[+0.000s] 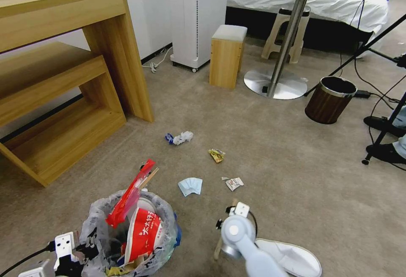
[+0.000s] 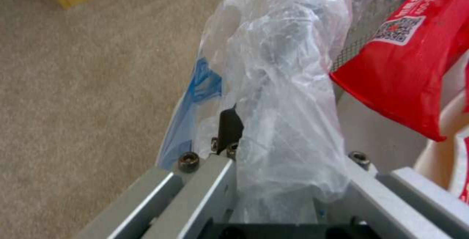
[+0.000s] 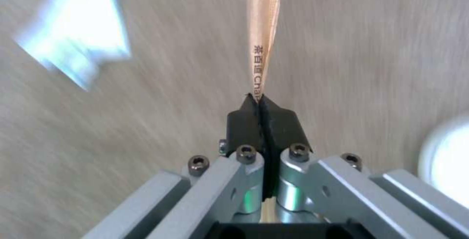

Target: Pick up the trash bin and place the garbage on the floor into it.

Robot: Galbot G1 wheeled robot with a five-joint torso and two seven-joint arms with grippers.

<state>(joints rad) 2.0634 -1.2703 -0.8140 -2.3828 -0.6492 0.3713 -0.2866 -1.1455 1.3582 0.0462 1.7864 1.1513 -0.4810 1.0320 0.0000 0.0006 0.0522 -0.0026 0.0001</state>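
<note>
Far left, the left gripper (image 2: 273, 147) is clamped on the bagged rim of the trash bin (image 1: 129, 237), which already holds a crushed paper bowl (image 1: 143, 232) and a red wrapper (image 1: 127, 198). Just right of it, the right gripper (image 3: 263, 112) is pinched tight on a sleeved pair of chopsticks (image 3: 263, 30) above the carpet (image 1: 296, 175) (white slipper (image 1: 292, 258) right beside). I'd swing it over the bin's opening before letting go. Mask (image 1: 190, 185) and small wrappers lie farther out.

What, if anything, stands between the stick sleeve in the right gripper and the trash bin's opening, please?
Partly the bin's own contents: a red wrapper and paper bowl stick out of the trash bin. Between the right gripper, shut on its stick sleeve, and the bin lies bare carpet.
</note>
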